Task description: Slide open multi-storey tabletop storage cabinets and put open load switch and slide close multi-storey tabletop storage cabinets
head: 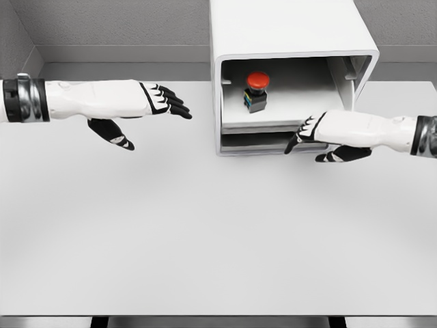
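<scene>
the load switch (pixel 256 91) (red-capped) is sitting in the cabinet (pixel 293 31); right hand (pixel 321 135) is touching its shelf, left hand (pixel 147 106) is hovering, both open-fingered.

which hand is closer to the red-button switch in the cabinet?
Right. The right hand sits at the cabinet front, just below and right of the red-button switch. The left hand hovers open, well left of the cabinet.

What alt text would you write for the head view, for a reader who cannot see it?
A red-capped push-button switch sits on the upper drawer of a white tabletop storage cabinet. The white-and-black right hand reaches to the drawer's front edge, fingers extended. The left hand hovers open over the white table, away from the cabinet.
</scene>
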